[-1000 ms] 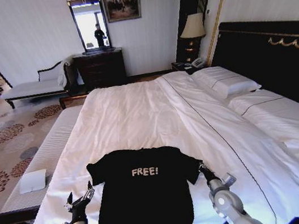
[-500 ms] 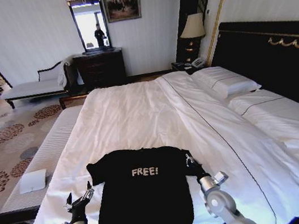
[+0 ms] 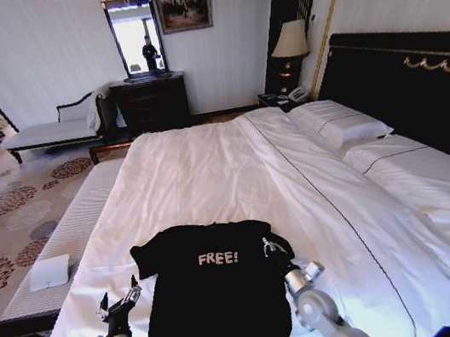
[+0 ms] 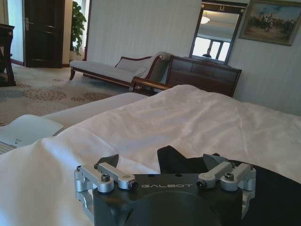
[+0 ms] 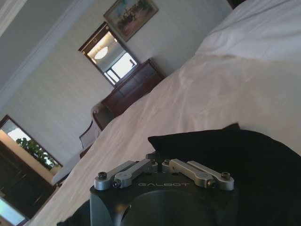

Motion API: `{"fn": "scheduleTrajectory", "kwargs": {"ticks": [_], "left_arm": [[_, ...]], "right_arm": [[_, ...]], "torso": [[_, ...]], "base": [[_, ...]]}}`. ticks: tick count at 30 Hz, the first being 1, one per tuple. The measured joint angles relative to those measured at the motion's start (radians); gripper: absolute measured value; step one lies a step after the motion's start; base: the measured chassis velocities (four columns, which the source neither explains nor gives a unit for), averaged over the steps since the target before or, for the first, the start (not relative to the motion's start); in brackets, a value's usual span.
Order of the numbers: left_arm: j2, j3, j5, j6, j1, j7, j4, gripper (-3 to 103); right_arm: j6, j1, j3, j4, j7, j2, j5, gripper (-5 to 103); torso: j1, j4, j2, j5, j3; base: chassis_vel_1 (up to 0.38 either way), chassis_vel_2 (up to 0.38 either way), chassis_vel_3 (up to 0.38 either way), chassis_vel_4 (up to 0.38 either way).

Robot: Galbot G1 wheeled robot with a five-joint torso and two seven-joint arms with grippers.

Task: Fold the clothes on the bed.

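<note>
Right hand pinching T-shirt sleeve edge (left hand spread, beside shirt).

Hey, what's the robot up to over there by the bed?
It is folding a black T-shirt that lies flat, "FREE!" side up, at the near end of the bed. The right gripper has pulled the shirt's right sleeve in over the chest, beside the lettering, and appears shut on the fabric. The left gripper waits open on the white sheet just off the shirt's left edge, below the left sleeve, not touching it. The left sleeve is not yet folded.
</note>
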Motion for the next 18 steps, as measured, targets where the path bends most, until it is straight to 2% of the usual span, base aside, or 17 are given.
{"fn": "scheduleTrajectory", "kwargs": {"ticks": [6, 18], "left_arm": [[-0.001, 0.006, 0.008, -0.003, -0.001, 0.000, 0.007, 100], [-0.001, 0.019, 0.018, -0.003, -0.004, 0.000, 0.006, 100]], "right_arm": [[0.000, 0.036, -0.030, -0.052, 0.028, 0.031, -0.003, 0], [0.020, 0.053, -0.050, -0.083, 0.030, 0.065, 0.009, 0]], "torso": [[0.000, 0.0001, 0.000, 0.0001, 0.000], [0.000, 0.0000, 0.000, 0.0001, 0.000]], "base": [[0.000, 0.000, 0.000, 0.000], [0.000, 0.000, 0.000, 0.000]]}}
